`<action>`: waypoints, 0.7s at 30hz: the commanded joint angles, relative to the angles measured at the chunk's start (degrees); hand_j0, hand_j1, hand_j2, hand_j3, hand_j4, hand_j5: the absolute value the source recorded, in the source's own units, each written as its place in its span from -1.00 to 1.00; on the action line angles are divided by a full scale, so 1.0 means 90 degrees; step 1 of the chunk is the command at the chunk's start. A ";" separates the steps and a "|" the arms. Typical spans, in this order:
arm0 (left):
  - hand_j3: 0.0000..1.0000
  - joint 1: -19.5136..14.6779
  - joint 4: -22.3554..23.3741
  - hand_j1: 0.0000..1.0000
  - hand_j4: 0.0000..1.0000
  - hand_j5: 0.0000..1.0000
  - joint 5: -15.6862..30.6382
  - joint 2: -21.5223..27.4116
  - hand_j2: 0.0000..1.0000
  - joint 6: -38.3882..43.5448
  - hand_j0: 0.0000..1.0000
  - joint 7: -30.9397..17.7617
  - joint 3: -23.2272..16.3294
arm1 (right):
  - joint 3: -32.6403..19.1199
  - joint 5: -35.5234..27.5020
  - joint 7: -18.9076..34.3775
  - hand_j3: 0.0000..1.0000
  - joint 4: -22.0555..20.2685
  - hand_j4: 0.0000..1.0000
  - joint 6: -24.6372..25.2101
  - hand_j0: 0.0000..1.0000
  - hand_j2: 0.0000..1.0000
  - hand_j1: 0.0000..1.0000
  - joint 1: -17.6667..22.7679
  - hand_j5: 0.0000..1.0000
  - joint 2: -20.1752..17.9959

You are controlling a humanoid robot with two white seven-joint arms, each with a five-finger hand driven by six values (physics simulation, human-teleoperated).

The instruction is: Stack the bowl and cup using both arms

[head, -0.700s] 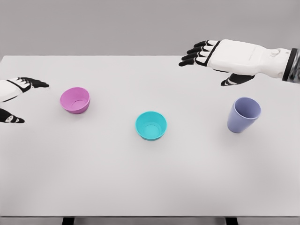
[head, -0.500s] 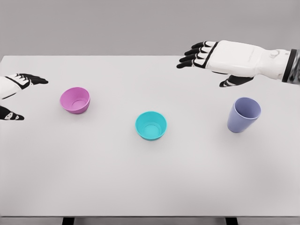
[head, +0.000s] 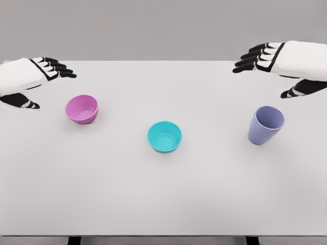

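head view: your left hand [head: 30, 81] hovers over the far left part of the white worktop [head: 163, 199], its black fingers [head: 59, 69] extended and loosely spread, thumb [head: 23, 102] hanging below the palm, and it holds nothing. the pink bowl [head: 82, 108] lies just below and to the right of that hand, apart from it, resting tilted on the worktop with its opening turned up and toward you. your right hand [head: 286, 66] hovers over the far right part of the worktop, fingers [head: 253, 58] stretched out and pointing toward the middle, thumb [head: 296, 92] set apart underneath; it too grasps nothing. the lilac cup [head: 264, 124] stands below this hand, just under the thumb but not touching it, leaning slightly with its mouth open toward the upper right. the teal bowl [head: 165, 136] sits between your two hands and nearer to you than either, well apart from both, upright with its opening facing up. from your left hand it lies beyond the pink bowl; from your right hand it lies to the left of the cup. all three vessels are separate on the worktop, none nested in another. the dark legs of the worktop show at the bottom edge.
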 commanded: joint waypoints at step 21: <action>0.95 -0.1563 0.1808 0.95 0.95 0.95 0.0767 -0.0262 0.95 0.0008 0.95 -0.0024 -0.2849 | -0.0104 -0.0927 -0.0002 1.00 -0.0009 1.00 -0.0293 1.00 1.00 1.00 0.0156 1.00 -0.0201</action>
